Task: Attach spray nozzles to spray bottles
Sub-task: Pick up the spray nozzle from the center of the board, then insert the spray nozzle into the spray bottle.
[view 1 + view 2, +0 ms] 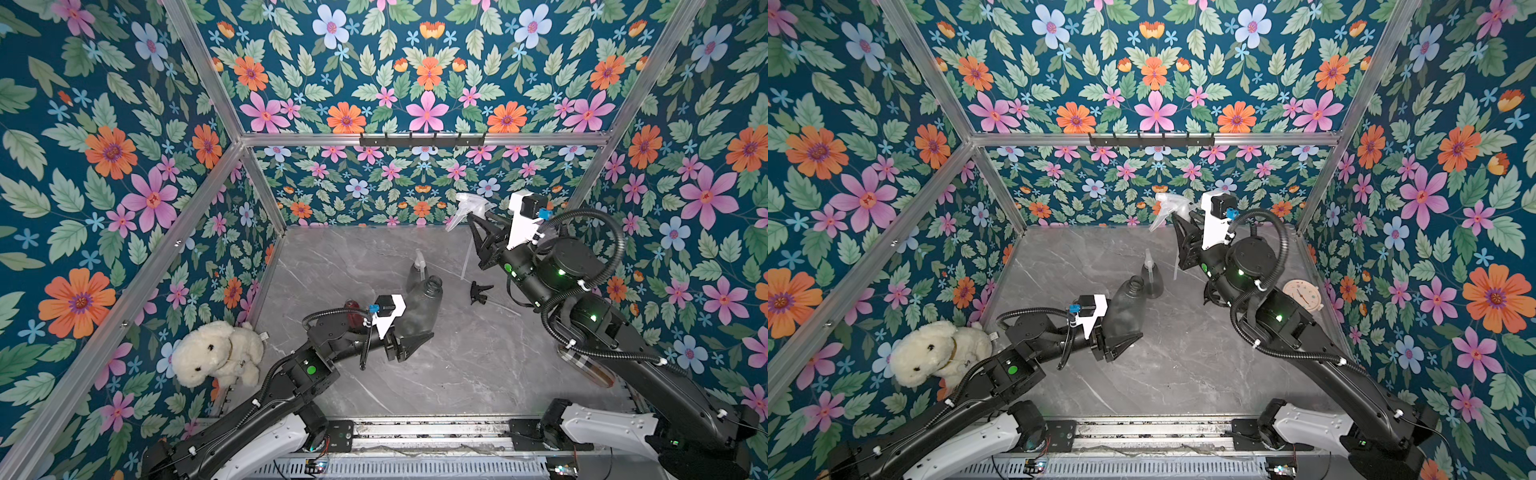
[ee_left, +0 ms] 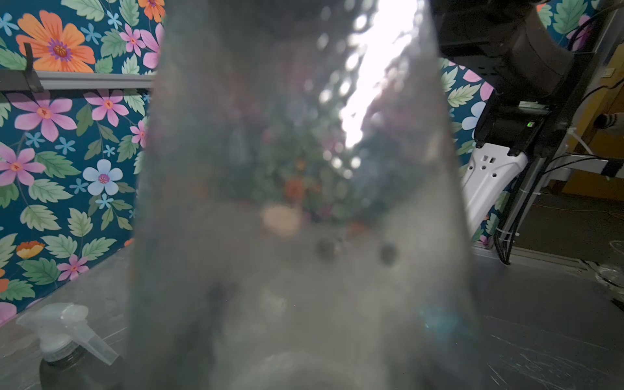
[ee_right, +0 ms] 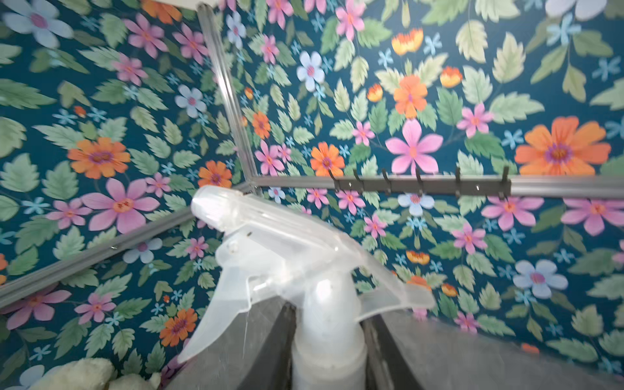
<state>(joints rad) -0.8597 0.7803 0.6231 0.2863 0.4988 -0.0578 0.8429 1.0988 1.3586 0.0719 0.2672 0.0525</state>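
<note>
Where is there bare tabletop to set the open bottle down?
Widest bare table: front middle, just past the front rail. Another patch: back left, between the back wall and the capped bottle. Crowded: centre, around the capped bottle, the open bottle in the left hand, and the black nozzle.

Bright and even in both top views, lit softly from overhead, with only faint, blurred shadows on the grey table (image 1: 457, 374) and a dull sheen across its marble pattern. Sharp toward the middle, bowed toward the edges, with visibly curving metal frame bars (image 1: 124, 316). Left wrist view almost filled by a smoky bottle (image 2: 304, 219) far too close for focus: a grey haze, streaked by a blown-out white glare and speckled with soft round highlights. Crisp only beyond it, on the wallpaper (image 2: 67, 152) and a small sprayer (image 2: 64, 334). Right wrist view well lit but slightly smeared throughout, softest on the whitish spray head (image 3: 287, 256) nearest the lens.
</note>
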